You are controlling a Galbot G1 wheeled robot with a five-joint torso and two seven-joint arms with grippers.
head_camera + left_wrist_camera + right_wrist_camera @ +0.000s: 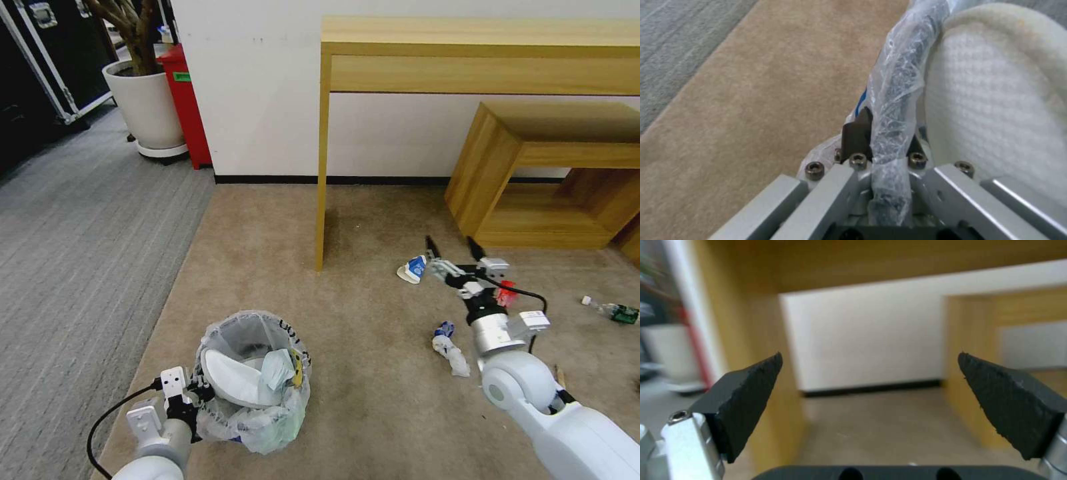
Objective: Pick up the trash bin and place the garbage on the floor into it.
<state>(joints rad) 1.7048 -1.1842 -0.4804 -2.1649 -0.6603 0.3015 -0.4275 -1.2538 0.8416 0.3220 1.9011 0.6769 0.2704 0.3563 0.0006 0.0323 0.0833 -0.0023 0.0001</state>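
The trash bin point(230, 325), lined with a crinkly whitish bag, stands at the lower left of the beige floor point(360, 387). It holds a white slipper point(230, 380) and a pale blue mask point(277, 367). My left gripper point(195, 393) is shut on the bin's rim point(898, 83), and the slipper point(996, 100) lies just inside. My right gripper point(452, 247) hangs open and holds nothing point(869, 356). It is above the carpet near a blue-white wrapper point(414, 268). Other garbage lies around: a red wrapper point(507, 293), a white-and-blue crumple point(450, 350), a clear bottle point(613, 311) and a wooden stick point(560, 377).
A tall wooden table's leg point(322, 167) stands just left of the right gripper, and a low wooden shelf point(553, 173) sits behind it against the wall. Grey ribbed carpet point(80, 253) runs along the left. A white planter point(147, 107) and a red box point(187, 107) stand beyond.
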